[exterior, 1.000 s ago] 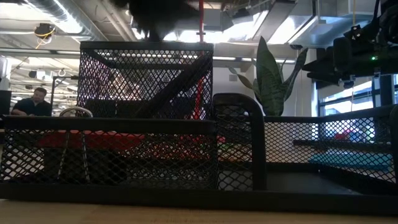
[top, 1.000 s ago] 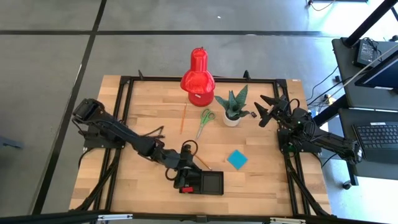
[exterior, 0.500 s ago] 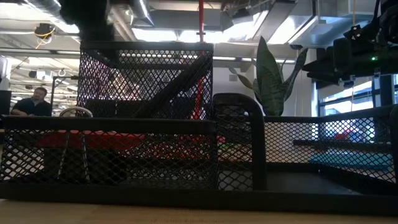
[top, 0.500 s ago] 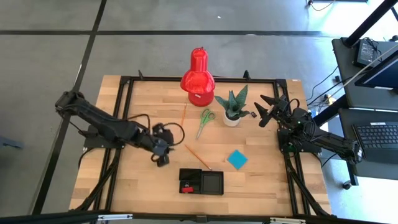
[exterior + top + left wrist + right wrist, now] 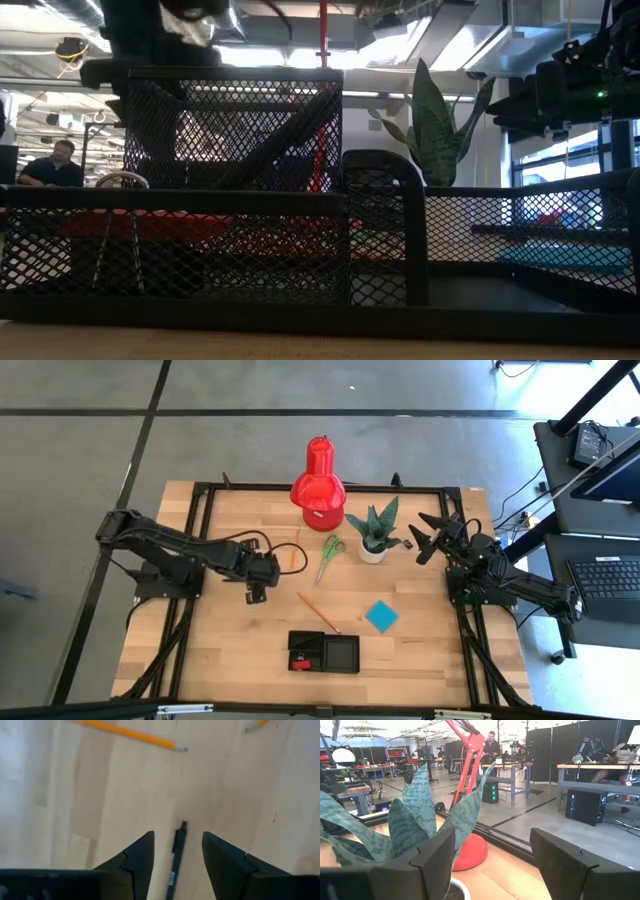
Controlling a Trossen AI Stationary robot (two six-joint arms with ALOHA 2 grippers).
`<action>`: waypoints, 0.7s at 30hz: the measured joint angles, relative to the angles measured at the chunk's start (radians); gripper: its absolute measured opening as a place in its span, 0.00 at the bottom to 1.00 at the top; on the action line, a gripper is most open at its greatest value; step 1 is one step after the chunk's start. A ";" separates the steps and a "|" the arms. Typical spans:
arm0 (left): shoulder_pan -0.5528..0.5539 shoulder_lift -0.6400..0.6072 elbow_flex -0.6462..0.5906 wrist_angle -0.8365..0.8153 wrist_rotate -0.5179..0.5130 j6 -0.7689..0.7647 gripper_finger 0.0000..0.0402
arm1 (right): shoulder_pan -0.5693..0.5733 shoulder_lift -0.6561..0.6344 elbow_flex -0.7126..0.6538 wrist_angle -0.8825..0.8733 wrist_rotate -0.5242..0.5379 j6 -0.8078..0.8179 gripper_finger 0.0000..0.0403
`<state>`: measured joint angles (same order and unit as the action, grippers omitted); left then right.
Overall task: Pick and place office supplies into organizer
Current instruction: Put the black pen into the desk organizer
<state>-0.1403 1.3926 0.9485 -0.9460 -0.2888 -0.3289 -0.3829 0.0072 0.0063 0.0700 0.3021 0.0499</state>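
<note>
We line up on a pen, with nothing gripped yet.

Our left claw (image 5: 177, 865) hangs open and empty over a slim black pen (image 5: 176, 860) lying on the wooden bench (image 5: 420, 650), well apart from the low black mesh organizer (image 5: 325, 653). Next we judge it must descend, straddle the pen and close. The right claw (image 5: 492, 865) waits wide open beside the potted green plant (image 5: 375, 530).

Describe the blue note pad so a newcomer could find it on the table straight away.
Start at the potted plant near the table's back edge, then come toward the front edge, where the black organizer sits. The blue note pad lies flat on the bare wood between them, just right of the organizer. It is the only blue, square item there.
</note>
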 joint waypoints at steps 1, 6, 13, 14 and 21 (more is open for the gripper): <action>0.011 0.010 -0.001 0.000 0.023 0.001 0.40 | 0.000 0.001 0.000 0.000 -0.001 0.000 0.65; 0.050 0.038 -0.051 0.003 0.079 0.045 0.40 | 0.000 0.019 0.000 -0.001 -0.001 -0.002 0.65; 0.099 0.040 -0.150 0.062 0.095 0.045 0.37 | 0.000 0.052 0.000 -0.002 -0.001 -0.010 0.65; 0.103 0.040 -0.162 0.091 0.100 0.056 0.37 | 0.000 0.055 0.000 -0.002 -0.001 -0.011 0.65; 0.136 0.040 -0.224 0.277 0.161 0.149 0.36 | 0.000 0.065 0.000 -0.001 -0.001 -0.027 0.65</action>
<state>-0.0043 1.4330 0.7248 -0.6690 -0.1280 -0.1799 -0.3828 0.0719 0.0063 0.0692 0.3008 0.0232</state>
